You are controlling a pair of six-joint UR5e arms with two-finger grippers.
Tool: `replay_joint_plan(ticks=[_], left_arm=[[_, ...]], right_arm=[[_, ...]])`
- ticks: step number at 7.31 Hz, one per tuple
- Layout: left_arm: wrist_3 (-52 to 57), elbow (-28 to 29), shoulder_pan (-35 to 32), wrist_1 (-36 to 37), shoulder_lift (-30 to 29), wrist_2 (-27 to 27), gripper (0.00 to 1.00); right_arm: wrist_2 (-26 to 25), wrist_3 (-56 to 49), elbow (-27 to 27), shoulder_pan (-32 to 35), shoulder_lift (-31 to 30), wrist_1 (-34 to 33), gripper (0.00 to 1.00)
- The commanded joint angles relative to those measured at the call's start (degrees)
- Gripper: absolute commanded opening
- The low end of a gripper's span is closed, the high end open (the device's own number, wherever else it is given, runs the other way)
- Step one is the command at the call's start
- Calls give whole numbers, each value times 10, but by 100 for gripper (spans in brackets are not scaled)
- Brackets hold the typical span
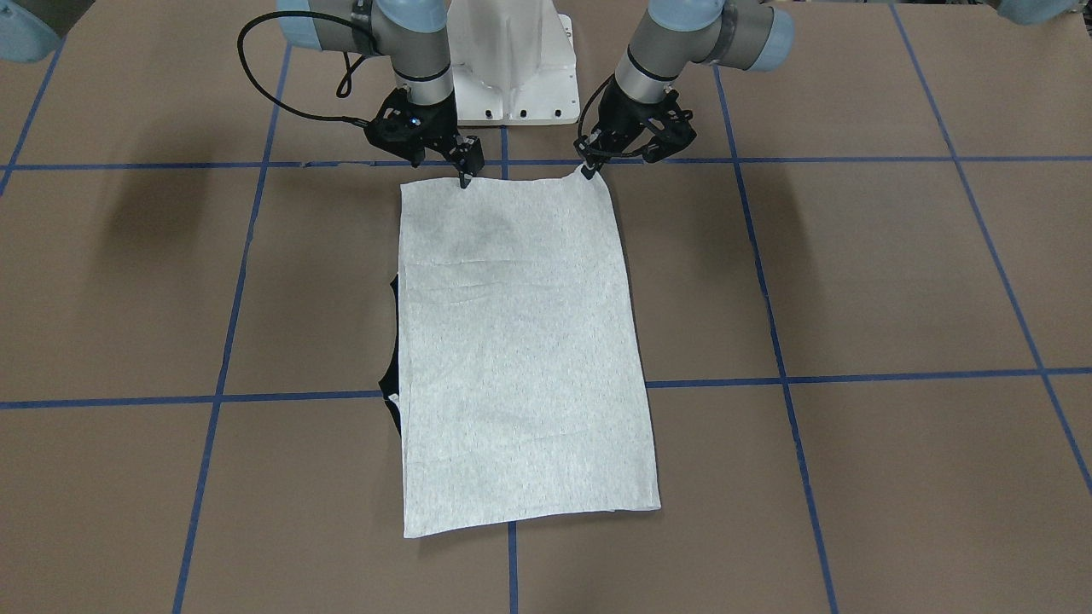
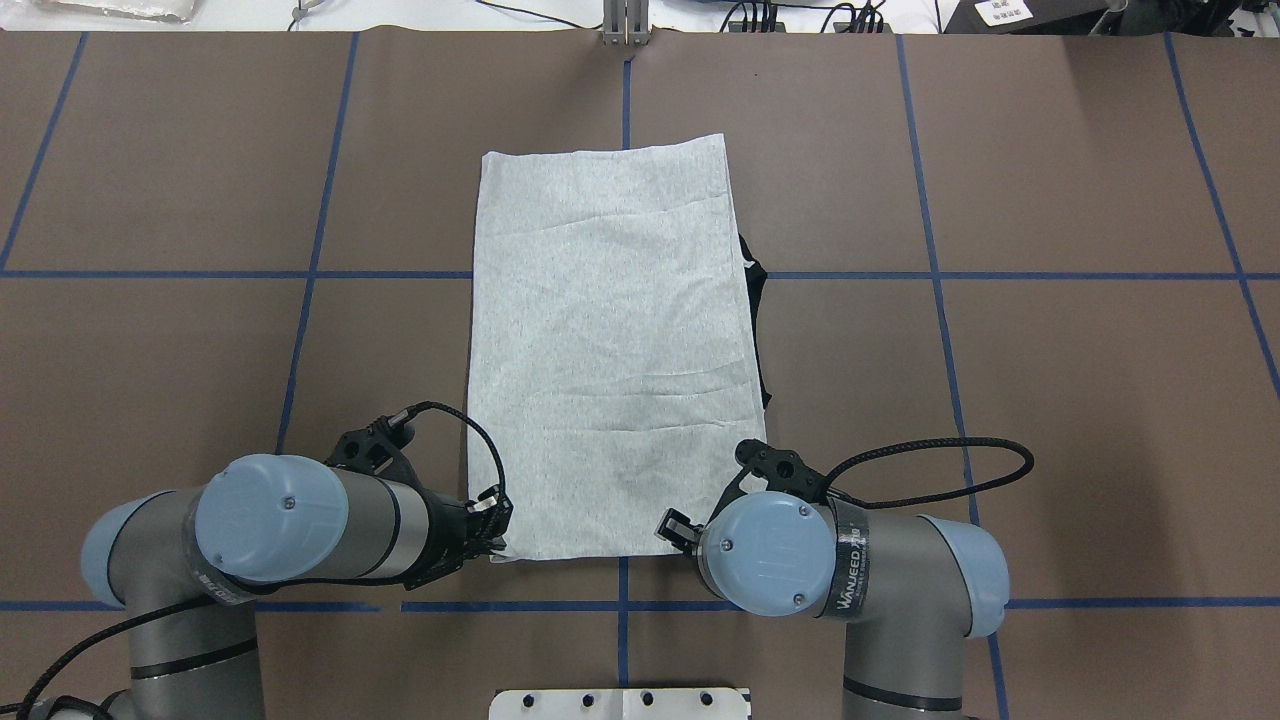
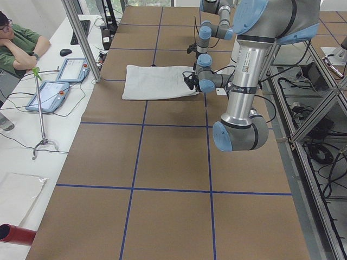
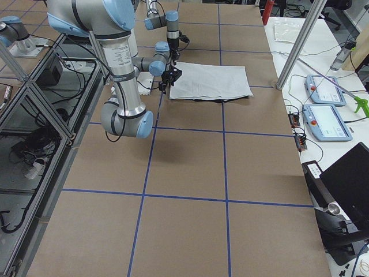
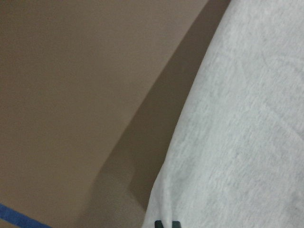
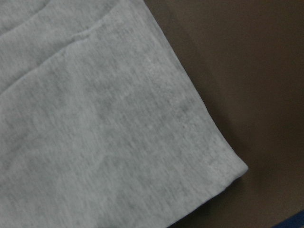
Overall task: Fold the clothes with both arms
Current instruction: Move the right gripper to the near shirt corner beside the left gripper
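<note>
The light grey T-shirt (image 1: 520,341) (image 2: 610,340) lies plain side up on the brown table, folded into a long rectangle. Black trim (image 1: 394,401) pokes out from under one long side. My left gripper (image 1: 589,170) (image 2: 495,545) is shut on the robot-side corner, which is pulled up a little; in the left wrist view its black fingertips (image 5: 166,223) pinch the cloth. My right gripper (image 1: 465,179) (image 2: 668,530) stands at the same short edge with its fingers wide open. The right wrist view shows only the cloth corner (image 6: 237,168), no fingers.
The white pedestal (image 1: 512,77) (image 2: 620,703) stands just behind the grippers. Blue tape lines (image 1: 512,563) grid the brown table. Beyond the far edge a person (image 3: 19,46) sits beside touch pendants (image 3: 54,86) (image 4: 326,115) and a metal post (image 3: 81,38).
</note>
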Motion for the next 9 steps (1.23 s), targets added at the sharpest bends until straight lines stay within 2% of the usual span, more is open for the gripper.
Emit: replay_joint_plan(ticks=[1, 5, 9], left_arm=[[0, 0, 0, 0, 0, 0, 0], [0, 0, -1, 0, 0, 0, 0], [0, 0, -1, 0, 0, 0, 0]], right_arm=[[-7, 1, -3, 5, 4, 2, 85], [-7, 1, -5, 11, 8, 5, 87], [-7, 1, -32, 7, 21, 5, 87]])
